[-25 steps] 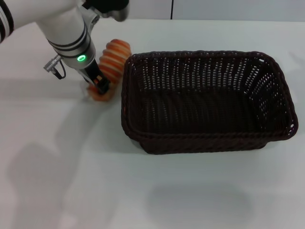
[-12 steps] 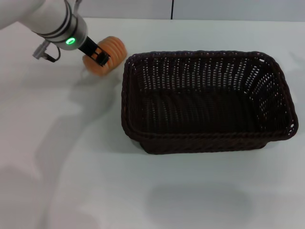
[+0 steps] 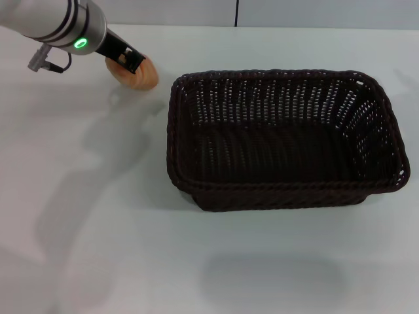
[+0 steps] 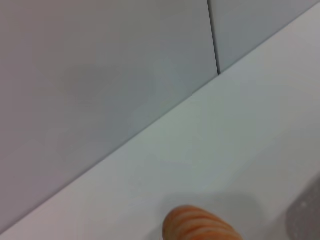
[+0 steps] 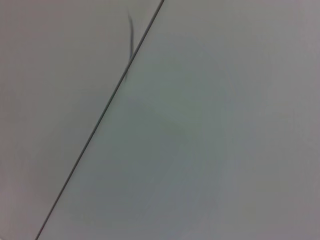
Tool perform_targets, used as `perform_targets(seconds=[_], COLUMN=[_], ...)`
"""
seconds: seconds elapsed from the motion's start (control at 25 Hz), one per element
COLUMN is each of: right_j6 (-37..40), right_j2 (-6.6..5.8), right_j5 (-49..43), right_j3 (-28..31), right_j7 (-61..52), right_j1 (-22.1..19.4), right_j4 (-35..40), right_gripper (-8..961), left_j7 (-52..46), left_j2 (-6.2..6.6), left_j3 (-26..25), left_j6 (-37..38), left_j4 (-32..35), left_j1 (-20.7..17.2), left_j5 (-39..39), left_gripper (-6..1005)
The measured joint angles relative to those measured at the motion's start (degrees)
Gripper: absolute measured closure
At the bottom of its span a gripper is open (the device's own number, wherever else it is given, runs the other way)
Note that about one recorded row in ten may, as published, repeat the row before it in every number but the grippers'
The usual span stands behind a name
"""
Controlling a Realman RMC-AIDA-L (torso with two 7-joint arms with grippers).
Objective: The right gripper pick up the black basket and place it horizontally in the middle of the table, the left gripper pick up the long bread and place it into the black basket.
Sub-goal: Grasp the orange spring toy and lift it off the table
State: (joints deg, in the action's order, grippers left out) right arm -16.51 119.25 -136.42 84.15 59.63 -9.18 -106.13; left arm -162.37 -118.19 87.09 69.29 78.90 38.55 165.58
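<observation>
Beside the black basket (image 3: 281, 140), left claw (image 3: 133, 62) clamps the long bread (image 3: 139, 74); wrist view shows bread only at the bottom edge.

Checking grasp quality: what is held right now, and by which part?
The left hand holds the bread near one end, lifted beside the basket. The right hand is out of view.

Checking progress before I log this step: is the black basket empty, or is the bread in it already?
Empty. The head view shows only bare weave inside the black basket; the long bread is outside it, beyond its left end, held in the left end effector.
</observation>
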Motion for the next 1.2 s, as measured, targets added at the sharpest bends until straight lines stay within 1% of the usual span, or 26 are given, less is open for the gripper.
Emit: perform_targets(seconds=[0.2,0.52,0.72,0.84,1.04,1.12,1.2], right_j6=[0.01,0.07,0.09,0.09,0.09,0.09,0.11], right_j2=[0.01,0.02,0.02,0.02,-0.05,-0.06,-0.07], right_j5=[0.02,0.02,0.02,0.02,-0.04,-0.07,-0.07], right_j3=[-0.05,-0.05,-0.02,0.30,0.66,0.66,0.53], right_j7=[0.07,0.24,0.34,0.44,0.50,0.52,0.56], right_j1=[0.32,1.12,1.65,2.04,2.61,2.97,3.21], right_j4=[0.35,0.93,1.31,1.31,1.55,1.94,2.25], right_gripper=[499,499,499,499,499,499,499], left_j7=[0.23,0.30,0.30,0.27,-0.24,-0.41,-0.76], left_j2=[0.06,0.03,-0.07,-0.24,-0.29,-0.33,-0.35], left_j3=[0.00,0.15,0.46,1.35,3.79,4.48,5.27], left_j6=[0.78,2.21,4.26,6.73,10.12,11.20,12.34], left_j4=[1.37,7.00,11.99,17.66,29.57,32.86,34.71], left_j1=[-0.44,-2.22,-3.29,-4.24,-6.55,-6.96,-7.04], left_j5=[0.01,-0.05,-0.30,-0.72,-3.13,-3.53,-3.65], left_gripper=[758,823,851,868,912,942,971])
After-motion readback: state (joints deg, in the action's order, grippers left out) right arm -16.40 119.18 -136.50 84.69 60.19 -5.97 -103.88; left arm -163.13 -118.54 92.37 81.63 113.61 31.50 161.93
